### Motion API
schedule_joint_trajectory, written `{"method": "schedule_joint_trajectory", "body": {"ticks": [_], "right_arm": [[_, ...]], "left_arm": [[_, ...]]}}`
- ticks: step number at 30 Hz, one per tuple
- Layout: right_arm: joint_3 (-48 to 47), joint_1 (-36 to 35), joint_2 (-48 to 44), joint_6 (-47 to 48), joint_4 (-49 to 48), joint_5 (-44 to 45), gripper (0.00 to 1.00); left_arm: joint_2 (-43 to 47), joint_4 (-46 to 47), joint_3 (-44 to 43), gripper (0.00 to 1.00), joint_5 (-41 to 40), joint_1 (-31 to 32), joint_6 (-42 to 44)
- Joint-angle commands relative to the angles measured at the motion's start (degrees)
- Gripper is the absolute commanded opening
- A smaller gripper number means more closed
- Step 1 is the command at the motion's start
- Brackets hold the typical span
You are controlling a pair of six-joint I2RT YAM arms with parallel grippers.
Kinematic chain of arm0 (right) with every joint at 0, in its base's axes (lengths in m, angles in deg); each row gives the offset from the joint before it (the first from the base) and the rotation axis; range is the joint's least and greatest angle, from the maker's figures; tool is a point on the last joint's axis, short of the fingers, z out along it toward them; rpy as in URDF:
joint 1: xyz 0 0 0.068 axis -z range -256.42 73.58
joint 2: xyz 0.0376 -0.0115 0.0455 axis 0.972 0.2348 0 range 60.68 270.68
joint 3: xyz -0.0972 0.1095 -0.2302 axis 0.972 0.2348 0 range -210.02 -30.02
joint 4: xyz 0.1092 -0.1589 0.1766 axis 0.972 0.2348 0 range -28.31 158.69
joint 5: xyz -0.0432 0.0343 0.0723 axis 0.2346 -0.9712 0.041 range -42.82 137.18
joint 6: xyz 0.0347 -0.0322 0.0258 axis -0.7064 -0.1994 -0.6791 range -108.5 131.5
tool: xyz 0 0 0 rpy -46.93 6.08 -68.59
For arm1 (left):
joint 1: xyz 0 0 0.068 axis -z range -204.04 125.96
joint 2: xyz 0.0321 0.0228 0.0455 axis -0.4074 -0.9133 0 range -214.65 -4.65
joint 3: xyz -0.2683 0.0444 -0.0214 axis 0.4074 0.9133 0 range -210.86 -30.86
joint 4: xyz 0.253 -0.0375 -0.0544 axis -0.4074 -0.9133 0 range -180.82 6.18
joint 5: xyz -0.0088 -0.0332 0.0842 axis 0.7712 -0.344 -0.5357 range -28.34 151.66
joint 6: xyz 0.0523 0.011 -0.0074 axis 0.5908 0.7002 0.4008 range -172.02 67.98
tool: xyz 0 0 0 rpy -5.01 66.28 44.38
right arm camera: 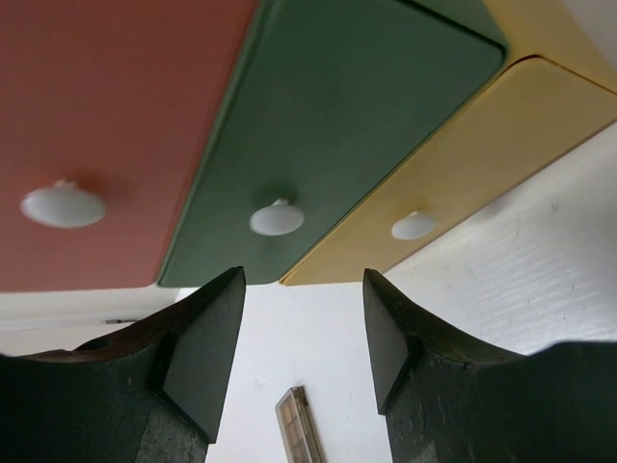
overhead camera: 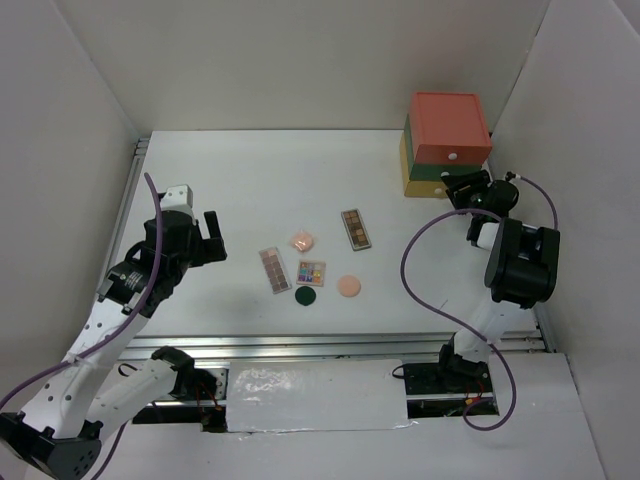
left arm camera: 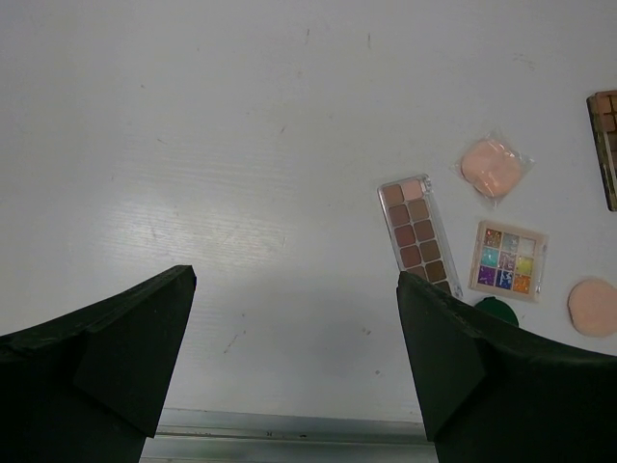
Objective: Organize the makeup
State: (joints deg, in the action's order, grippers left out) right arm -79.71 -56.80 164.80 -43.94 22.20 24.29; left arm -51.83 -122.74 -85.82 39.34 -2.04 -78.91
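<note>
Looks like we're on the open-a-drawer step: right fingers (right arm camera: pixel 207 338) half open, empty, just short of the green-drawer knob (right arm camera: pixel 277 218) on the drawer box (overhead camera: pixel 447 140), left fingers (left arm camera: pixel 125 347) wide open & empty over the bench (overhead camera: pixel 250 180), makeup (overhead camera: pixel 311 272) loose mid-bench, so next = pinch knob + pull straight.

A white desk (overhead camera: pixel 250 180) is in the middle of the frame, with plain white walls (overhead camera: pixel 300 60) at left, top and right; a metal rail (overhead camera: pixel 330 347) runs along its lower edge.
</note>
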Motion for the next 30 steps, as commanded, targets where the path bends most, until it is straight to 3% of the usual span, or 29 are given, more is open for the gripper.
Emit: {"method": "schedule_joint_trajectory", "body": {"ticks": [1, 20, 24, 25, 30], "right_arm": [[-2.9, 0.4, 2.4, -1.4, -4.5, -1.4, 0.59], [-6.3, 0.5, 7.7, -4.9, -10.6, -2.9, 0.56], [-7.5, 0.5, 9.5, -5.6, -10.9, -2.9, 0.51], [-7.7, 0.4, 9.9, -6.0, -11.1, -2.9, 0.42], [-6.8, 0.4, 9.4, -6.1, -12.7, -3.1, 0.28]], "left_arm": [[0.2, 2.3, 0.1, 0.99, 0.6, -0.2, 1.5], [-1.7, 2.6, 0.1, 0.99, 2.8, -1.0, 2.1], [-1.9, 2.6, 0.1, 0.99, 3.2, -1.1, 2.3], [-1.9, 2.7, 0.1, 0.99, 3.3, -1.2, 2.4], [-2.0, 3.0, 0.1, 0.99, 3.9, -1.6, 2.5]]}}
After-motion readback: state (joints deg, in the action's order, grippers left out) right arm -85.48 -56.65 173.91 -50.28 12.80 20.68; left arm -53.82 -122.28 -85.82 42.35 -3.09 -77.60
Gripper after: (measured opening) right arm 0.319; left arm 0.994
